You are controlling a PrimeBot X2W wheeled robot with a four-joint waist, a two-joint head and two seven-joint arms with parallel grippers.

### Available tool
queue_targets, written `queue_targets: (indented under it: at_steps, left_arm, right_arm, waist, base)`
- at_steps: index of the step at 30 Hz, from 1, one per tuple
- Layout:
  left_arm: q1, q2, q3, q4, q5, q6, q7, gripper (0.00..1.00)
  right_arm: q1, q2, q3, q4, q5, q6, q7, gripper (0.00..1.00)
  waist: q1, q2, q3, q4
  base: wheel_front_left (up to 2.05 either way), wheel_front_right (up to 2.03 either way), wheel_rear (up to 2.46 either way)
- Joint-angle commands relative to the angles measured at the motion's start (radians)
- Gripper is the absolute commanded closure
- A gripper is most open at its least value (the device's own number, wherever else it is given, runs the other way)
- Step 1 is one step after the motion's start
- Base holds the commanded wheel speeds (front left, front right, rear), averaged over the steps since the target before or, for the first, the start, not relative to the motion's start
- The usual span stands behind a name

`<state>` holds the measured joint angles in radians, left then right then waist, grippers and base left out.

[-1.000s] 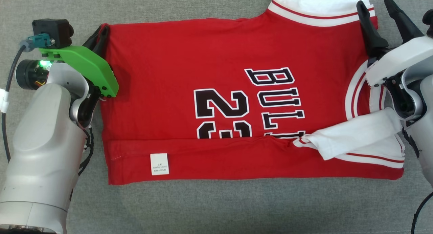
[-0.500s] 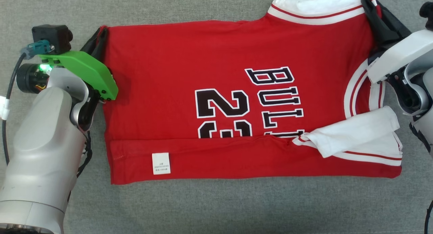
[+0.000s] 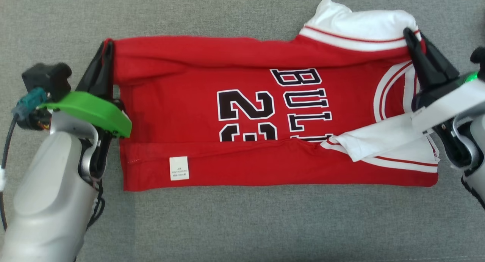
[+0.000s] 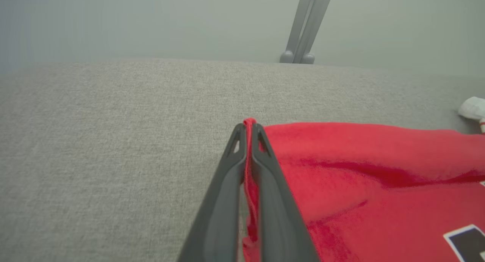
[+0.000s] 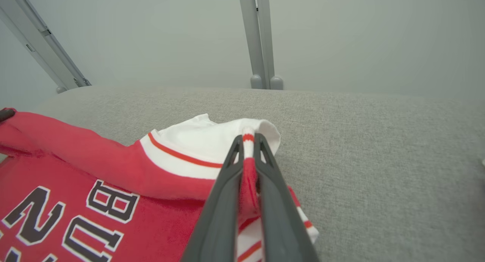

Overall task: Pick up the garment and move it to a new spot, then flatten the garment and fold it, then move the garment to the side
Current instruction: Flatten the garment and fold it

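One broad grey cloth tabletop (image 3: 242, 224) under everything, and stretched across it is the red jersey (image 3: 197, 83). Its long axis runs side to side in the head view, hem end toward the robot's left, white-trimmed neck and armhole end toward the right. The black "BULLS" lettering (image 3: 303, 102) and number lie sideways, tops of the letters facing right. The near long edge is folded up over the front in a red band, and a white panel (image 3: 379, 140) is doubled over it at the right end. The far long edge curls over in a soft roll between the two arms.

Left forearm (image 3: 49, 201) comes up from the lower left, wrist bent inward. The left gripper (image 3: 107, 46) points up the view at the far hem corner, its jaws pinched tight on a sliver of red cloth, plain in the left wrist view (image 4: 249, 126). Right gripper (image 3: 409, 32) angles in from the right edge, jaws clamped on the striped far shoulder corner (image 5: 248, 138).

Smallest of all, a white label (image 3: 179, 168) shows on the folded band.
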<state>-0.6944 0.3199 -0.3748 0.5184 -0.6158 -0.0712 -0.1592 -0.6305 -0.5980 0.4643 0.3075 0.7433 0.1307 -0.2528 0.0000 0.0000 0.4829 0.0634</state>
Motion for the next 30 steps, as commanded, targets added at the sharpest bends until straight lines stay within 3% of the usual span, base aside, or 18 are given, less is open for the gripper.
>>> queue_targets:
  at_steps: [1, 10, 19, 20, 21, 22, 23, 30]
  left_arm:
    - [0.051, 0.014, 0.008, -0.038, -0.009, 0.018, 0.001, 1.00]
    - [0.354, 0.057, 0.062, -0.296, -0.090, 0.126, 0.064, 1.00]
    - [0.492, 0.086, 0.077, -0.421, -0.117, 0.190, 0.116, 1.00]
    - [0.501, 0.086, 0.076, -0.425, -0.121, 0.195, 0.125, 0.93]
    - [0.510, 0.085, 0.073, -0.424, -0.126, 0.197, 0.133, 0.69]
    - [0.520, 0.085, 0.070, -0.425, -0.129, 0.201, 0.139, 0.00]
    - [0.526, 0.084, 0.070, -0.427, -0.131, 0.205, 0.141, 0.00]
    - [0.585, 0.082, 0.084, -0.471, -0.047, 0.271, 0.012, 0.00]
  right_arm:
    - [0.047, -0.008, -0.006, -0.021, 0.011, 0.000, -0.006, 1.00]
    - [0.303, 0.042, -0.110, -0.114, 0.044, 0.000, -0.011, 1.00]
    - [0.474, 0.138, -0.218, -0.170, 0.023, -0.001, -0.011, 1.00]
    - [0.492, 0.145, -0.217, -0.169, 0.025, -0.001, -0.011, 0.78]
    - [0.503, 0.150, -0.217, -0.170, 0.025, -0.001, -0.011, 0.58]
    - [0.512, 0.157, -0.218, -0.172, 0.021, -0.001, -0.011, 0.05]
    - [0.519, 0.163, -0.220, -0.175, 0.016, -0.001, -0.011, 0.00]
    - [0.589, 0.217, -0.302, -0.271, -0.115, 0.000, -0.011, 0.00]
  waist:
    - [0.0000, 0.0000, -0.003, -0.003]
    - [0.0000, 0.0000, -0.011, -0.030]
    - [0.0000, 0.0000, -0.026, -0.044]
    - [0.0000, 0.0000, -0.028, -0.045]
    - [0.0000, 0.0000, -0.030, -0.045]
    - [0.0000, 0.0000, -0.033, -0.046]
    - [0.0000, 0.0000, -0.036, -0.047]
    - [0.0000, 0.0000, -0.084, -0.055]
  base:
    - [0.00, 0.00, 0.00]
    - [0.00, 0.00, 0.00]
    - [0.00, 0.00, 0.00]
    - [0.00, 0.00, 0.00]
    - [0.00, 0.00, 0.00]
    - [0.00, 0.00, 0.00]
    - [0.00, 0.00, 0.00]
    - [0.00, 0.00, 0.00]
